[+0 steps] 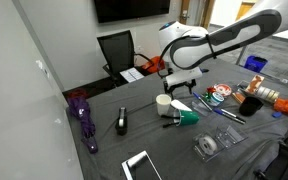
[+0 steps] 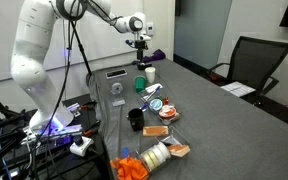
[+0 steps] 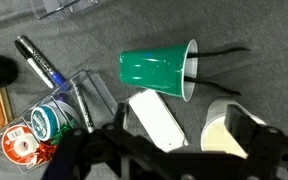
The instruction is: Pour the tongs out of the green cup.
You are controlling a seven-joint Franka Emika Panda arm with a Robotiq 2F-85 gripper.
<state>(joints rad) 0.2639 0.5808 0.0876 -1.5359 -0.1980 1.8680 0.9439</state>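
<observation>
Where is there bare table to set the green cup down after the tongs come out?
The table is bare between the umbrella and the stapler, and in front of the green cup, between the tablet and the tape dispenser. It is crowded around the pens, black cup and orange items.

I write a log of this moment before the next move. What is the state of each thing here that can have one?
green cup: lying on its side, not gripped.
tongs: partly inside the green cup, arms sticking out of its mouth, spread apart.
white cup: upright.
gripper: open, holding nothing.
</observation>
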